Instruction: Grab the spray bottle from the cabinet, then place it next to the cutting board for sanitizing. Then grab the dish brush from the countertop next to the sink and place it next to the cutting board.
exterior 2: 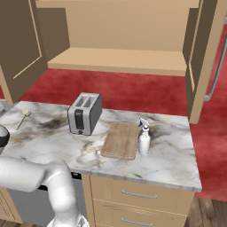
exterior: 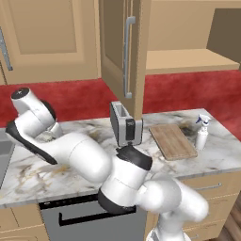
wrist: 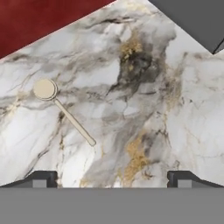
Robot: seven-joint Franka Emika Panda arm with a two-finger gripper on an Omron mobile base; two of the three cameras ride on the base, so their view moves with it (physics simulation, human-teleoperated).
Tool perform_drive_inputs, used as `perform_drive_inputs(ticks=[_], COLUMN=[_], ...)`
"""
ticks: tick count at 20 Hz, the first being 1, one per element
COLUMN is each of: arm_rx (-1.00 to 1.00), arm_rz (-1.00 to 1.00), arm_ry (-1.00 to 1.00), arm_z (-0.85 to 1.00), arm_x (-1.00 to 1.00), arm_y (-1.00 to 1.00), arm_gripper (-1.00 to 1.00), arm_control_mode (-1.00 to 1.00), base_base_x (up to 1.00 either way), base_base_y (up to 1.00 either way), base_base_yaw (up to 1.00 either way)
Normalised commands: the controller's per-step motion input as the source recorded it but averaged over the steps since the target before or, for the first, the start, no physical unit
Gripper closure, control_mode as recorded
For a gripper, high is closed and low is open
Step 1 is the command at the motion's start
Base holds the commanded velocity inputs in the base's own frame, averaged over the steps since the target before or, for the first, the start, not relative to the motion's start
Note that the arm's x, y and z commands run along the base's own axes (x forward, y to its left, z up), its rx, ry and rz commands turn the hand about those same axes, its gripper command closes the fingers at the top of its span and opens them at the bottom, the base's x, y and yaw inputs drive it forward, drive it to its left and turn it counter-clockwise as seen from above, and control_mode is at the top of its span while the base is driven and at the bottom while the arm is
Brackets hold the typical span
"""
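Gripper [wrist: 112, 179]: seen in the hand view with the two dark finger tips set far apart, jaws spread wide, nothing held between them; it hangs above the countertop, looking down on it.
Dish brush [wrist: 62, 110]: found lying flat on the marble, clear of both finger tips, nearer the left tip. Its long axis is seen to run diagonally in the hand view, the round pale head toward upper left, the slim handle toward lower right. In the right base view the dish brush [exterior 2: 23, 118] is noted well to the left of the toaster, head toward the red wall, handle toward the counter's front edge.
Countertop [exterior 2: 168, 155]: white-grey marble with dark and golden veins; it carries everything listed here.
Sink [wrist: 197, 19]: a grey basin corner is seen at the left edge of the left base view, apart from the brush.
Toaster [exterior 2: 84, 113]: taken as landmark; standing upright on the counter, slots up.
Cutting board [exterior 2: 120, 140]: laid flat just right of the toaster, long axis running from the front edge toward the wall.
Spray bottle [exterior 2: 144, 138]: standing upright at the board's right edge, on the side away from the toaster, trigger head on top; whether it touches the board cannot be told.
Cabinet [exterior 2: 119, 60]: mounted above the toaster, doors swung open, wooden shelf in view.
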Motion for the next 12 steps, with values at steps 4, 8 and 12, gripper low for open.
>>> perform_drive_inputs(ticks=[4,8,12], arm_rx=[0.0,0.0,0.0], arm_rz=[0.11,0.18,0.2], arm_ry=[0.03,0.07,0.08], arm_z=[-0.21,-0.42,-0.52], arm_x=[0.24,0.14,0.17], arm_y=[-0.13,-0.09,-0.04], arm_gripper=[-1.0,-1.0,-1.0], arm_control_mode=[-1.0,-1.0,-1.0], base_base_x=[0.0,0.0,0.0], base_base_y=[0.0,0.0,0.0], base_base_yaw=[0.0,0.0,0.0])
